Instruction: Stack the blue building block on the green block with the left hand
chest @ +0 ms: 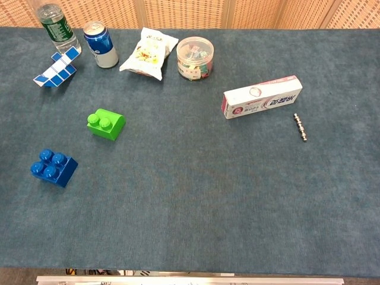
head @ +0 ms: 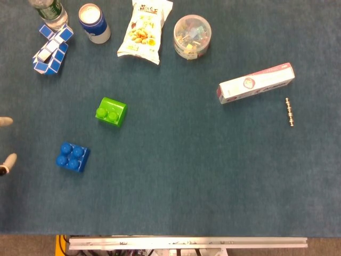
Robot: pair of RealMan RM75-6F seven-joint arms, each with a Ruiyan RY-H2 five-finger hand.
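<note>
Only 2 fingertips of the left hand [head: 5, 144] showed at the table's [head: 176, 176] edge, spread and empty, near the blue block [head: 72, 157], which lay apart from the green block [head: 111, 111].

This is looking like a robot test room or a lab, not a home. A table [chest: 196, 225] is wearing a dark blue felt cloth, and a metal rail [head: 186, 242] is running along its near edge. Unrelated small goods are lying spread apart on it: a drink can [chest: 100, 44], a snack bag [chest: 148, 53], a toothpaste box [chest: 262, 97], a folding puzzle toy [chest: 55, 68]. Behind, wooden lattice panels [chest: 184, 12] are closing the space.
</note>
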